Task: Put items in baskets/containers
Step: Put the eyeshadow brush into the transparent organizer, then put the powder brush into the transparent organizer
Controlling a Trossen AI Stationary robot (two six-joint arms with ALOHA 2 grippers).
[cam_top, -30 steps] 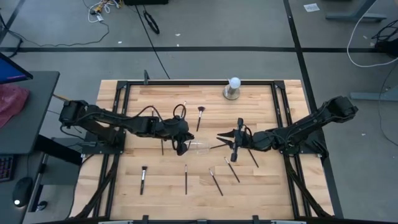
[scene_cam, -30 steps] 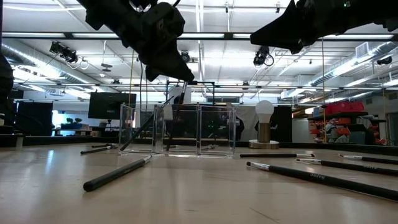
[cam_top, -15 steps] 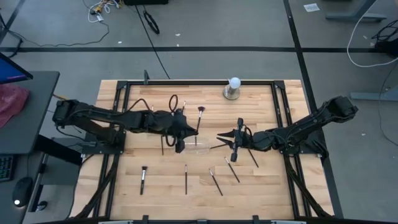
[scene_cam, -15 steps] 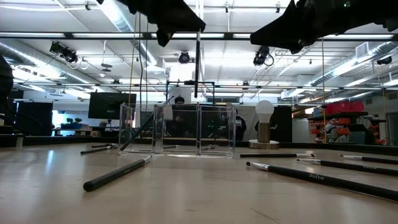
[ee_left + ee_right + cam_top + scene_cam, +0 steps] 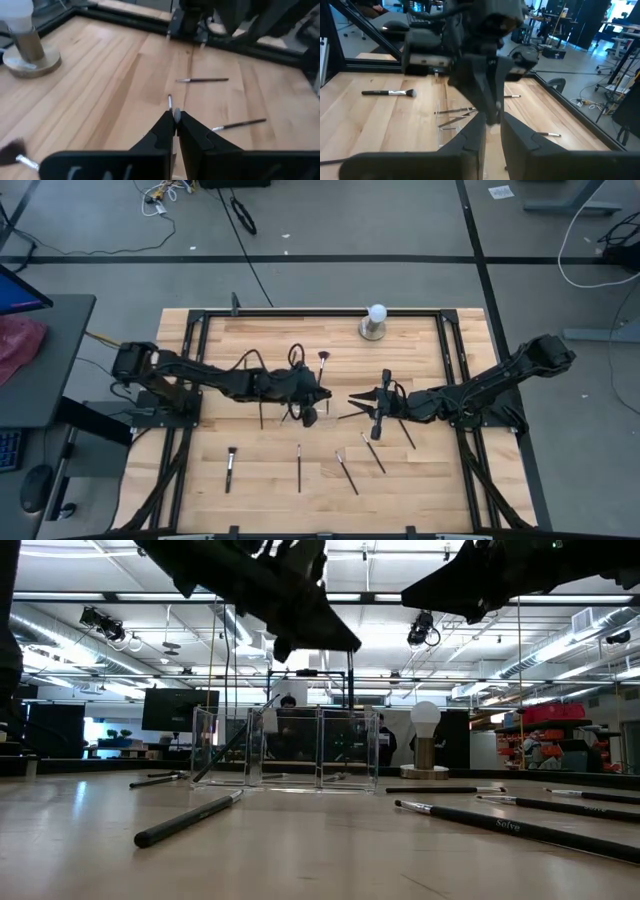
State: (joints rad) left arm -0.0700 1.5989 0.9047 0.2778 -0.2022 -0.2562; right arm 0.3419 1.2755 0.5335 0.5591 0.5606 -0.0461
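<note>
A clear tray (image 5: 312, 420) stands mid-table, and one thin dark brush is inside it. It leans rightward against an inner divider. My left gripper (image 5: 326, 397) hovers over the tray's right part, shut on a thin brush (image 5: 350, 665) that hangs below it. My right gripper (image 5: 352, 401) waits just right of the tray, level, its fingers (image 5: 475, 137) a narrow gap apart with nothing between them. More brushes (image 5: 299, 467) lie loose on the wood. My left gripper pinches the brush between its two fingertips near its upper end; the silver ferrule (image 5: 175, 114) shows between the tips and a short end (image 5: 169, 101) sticks out above. The fingers slant down from the table's left and lie across the brush. It hangs roughly upright over the tray (image 5: 285, 745); its lower end is hidden.
Loose brushes lie toward the near edge (image 5: 230, 468) (image 5: 347, 472) (image 5: 373, 452), and a fan brush (image 5: 323, 368) lies beyond the tray. A white ball on a round metal base (image 5: 375, 320) stands at the far edge. A black frame (image 5: 200, 315) rims the table.
My left gripper, shut throughout, has risen from the tray's left side. It has then gone toward the table's right edge over the tray and come lower again, tipping nearer to level. The brush has travelled with it, hanging below. The right arm has kept still.
</note>
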